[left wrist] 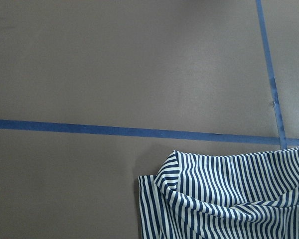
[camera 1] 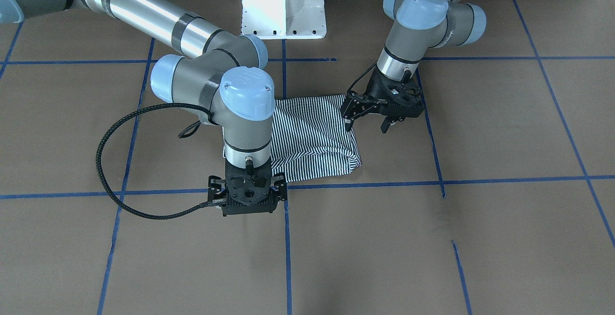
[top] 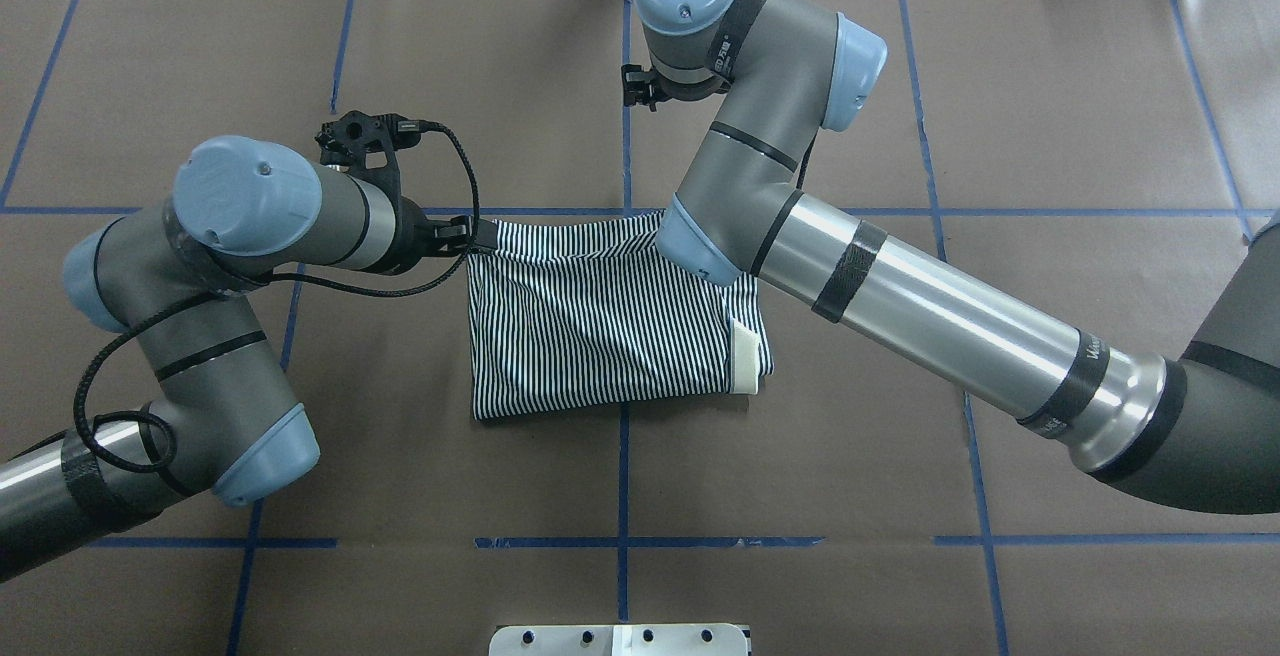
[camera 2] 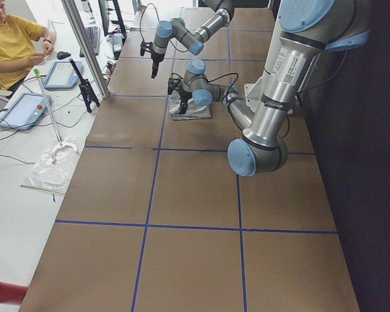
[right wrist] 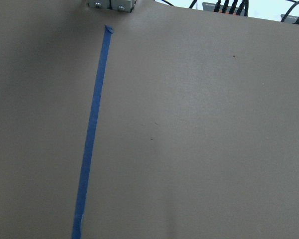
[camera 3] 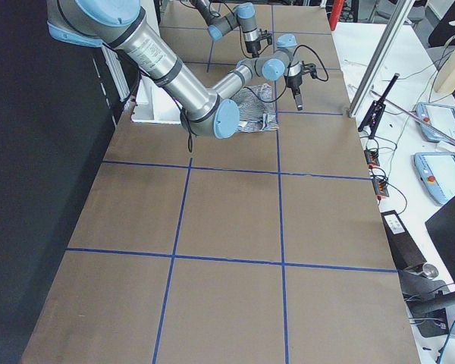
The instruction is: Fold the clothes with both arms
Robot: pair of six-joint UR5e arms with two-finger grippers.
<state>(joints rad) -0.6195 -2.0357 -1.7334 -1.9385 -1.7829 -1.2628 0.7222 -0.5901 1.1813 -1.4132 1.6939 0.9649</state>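
The left end effector (camera 1: 366,123) tilts downward, jaws apart; the right end effector (camera 1: 249,199) tilts downward too.

A robotics lab: table (camera 2: 195,260) gridded with blue tape (camera 2: 182,225), teach pendants (camera 2: 21,109), aluminium frame post (camera 2: 84,47).

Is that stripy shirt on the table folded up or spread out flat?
Folded. The shirt lies as a compact rectangle with no sleeves sticking out, and its cream collar peeks from one edge.

shirt (top: 600,326) showing thin navy-and-white stripes, collar (top: 743,361) plain cream; left arm (top: 200,356) and right arm (top: 930,311) silver-grey with light-blue caps; table (top: 1050,66) brown, tape lines (top: 700,542) blue, a grid.
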